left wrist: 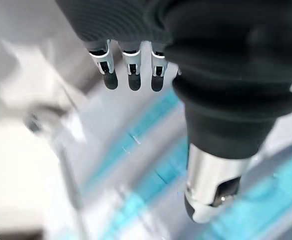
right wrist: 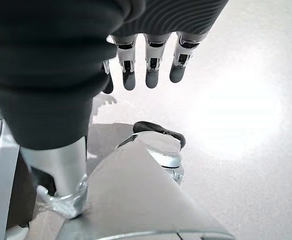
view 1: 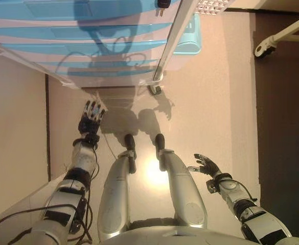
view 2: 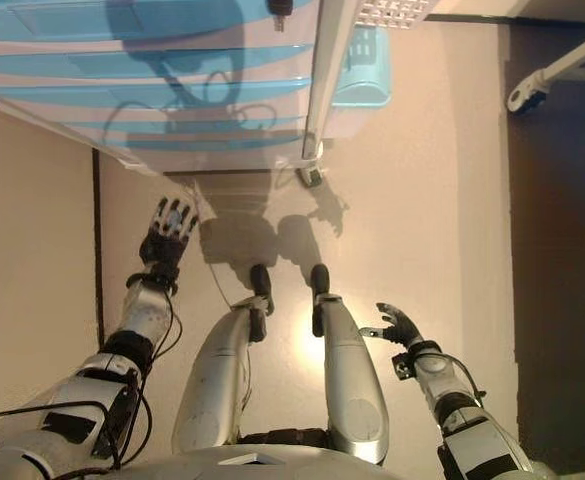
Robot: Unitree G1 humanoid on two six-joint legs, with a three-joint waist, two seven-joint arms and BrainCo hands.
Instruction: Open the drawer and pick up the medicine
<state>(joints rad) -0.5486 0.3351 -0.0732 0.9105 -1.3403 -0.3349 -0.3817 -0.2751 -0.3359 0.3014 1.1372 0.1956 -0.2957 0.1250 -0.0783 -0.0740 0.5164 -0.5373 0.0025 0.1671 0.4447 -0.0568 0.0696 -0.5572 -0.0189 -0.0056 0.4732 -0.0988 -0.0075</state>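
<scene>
A plastic drawer unit [view 1: 88,35] with pale drawers and blue bands fills the top left of the eye views; all its drawers look shut. No medicine shows in any view. My left hand [view 1: 91,117] is stretched out toward the unit's lowest edge, open, fingers straight and holding nothing. In the left wrist view its fingers [left wrist: 128,75] hang just short of the blue-striped drawer front [left wrist: 146,175]. Low on the right my right hand [view 1: 206,164] hovers over the floor, open and relaxed; its fingers [right wrist: 150,65] hold nothing.
The unit stands on small casters [view 1: 155,90]. A light blue bin [view 1: 190,38] sits behind its right side. A white frame on a wheel [view 1: 266,48] is at the upper right, above a dark floor strip [view 1: 282,127]. A beige panel [view 1: 11,127] lies to the left.
</scene>
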